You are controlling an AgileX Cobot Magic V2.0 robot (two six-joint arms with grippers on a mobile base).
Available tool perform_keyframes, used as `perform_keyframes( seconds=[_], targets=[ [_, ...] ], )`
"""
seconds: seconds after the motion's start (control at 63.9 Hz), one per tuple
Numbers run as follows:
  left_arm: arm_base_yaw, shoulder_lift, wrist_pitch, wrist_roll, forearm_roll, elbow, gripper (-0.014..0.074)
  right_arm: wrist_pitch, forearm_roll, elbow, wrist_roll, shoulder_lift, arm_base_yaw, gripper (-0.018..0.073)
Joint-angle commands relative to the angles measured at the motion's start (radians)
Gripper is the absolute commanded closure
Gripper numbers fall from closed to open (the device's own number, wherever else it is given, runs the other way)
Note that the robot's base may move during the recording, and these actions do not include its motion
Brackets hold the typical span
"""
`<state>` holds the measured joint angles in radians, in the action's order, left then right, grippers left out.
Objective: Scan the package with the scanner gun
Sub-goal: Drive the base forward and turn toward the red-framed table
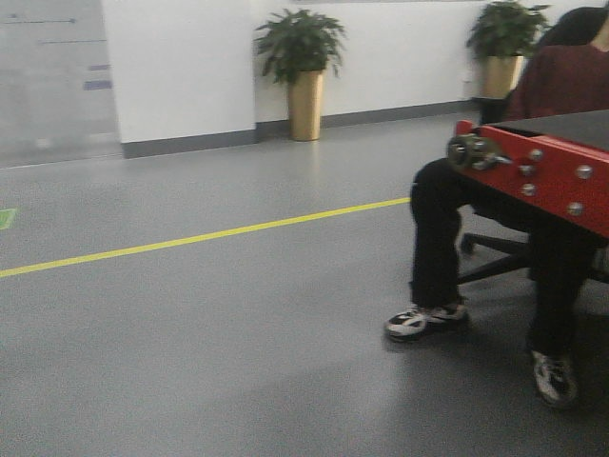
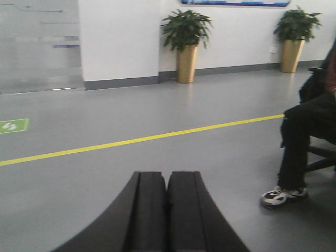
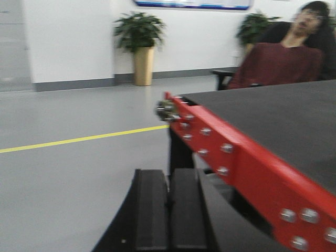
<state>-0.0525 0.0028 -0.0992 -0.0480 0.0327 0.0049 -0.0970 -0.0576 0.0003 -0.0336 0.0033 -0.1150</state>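
The package and the scanner gun are out of view in all three views. My left gripper [image 2: 167, 176] points out over bare grey floor, its two black fingers pressed together with nothing between them. In the right wrist view my right gripper [image 3: 169, 173] is likewise shut and empty, sitting low beside the corner of a red-edged table [image 3: 247, 157], just above the level of its dark top.
The table's red bolted edge [image 1: 552, 171] juts in at the right. A seated person in a dark red top [image 3: 278, 63] sits behind it, legs and sneakers [image 1: 425, 321] on the floor. A yellow floor line [image 1: 190, 238] crosses the floor. Two potted plants [image 1: 304, 76] stand by the far wall.
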Motion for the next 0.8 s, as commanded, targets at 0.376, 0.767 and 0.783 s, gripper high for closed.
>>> perform_keyframes(
  seconds=[0.376,0.767,0.783],
  targets=[
    [0.005,-0.003,0.019,0.006,-0.001,-0.005,0.0707,0.021,0.007,0.0,-0.001,-0.003,0.0,0.0712],
    [0.019,-0.003,0.019,0.006,-0.001,-0.005,0.0707,0.021,0.007,0.0,-0.001,-0.003,0.0,0.0712],
    [0.019,-0.003,0.019,0.006,-0.001,-0.005,0.0707,0.021,0.007,0.0,-0.001,-0.003,0.0,0.0712]
  ],
)
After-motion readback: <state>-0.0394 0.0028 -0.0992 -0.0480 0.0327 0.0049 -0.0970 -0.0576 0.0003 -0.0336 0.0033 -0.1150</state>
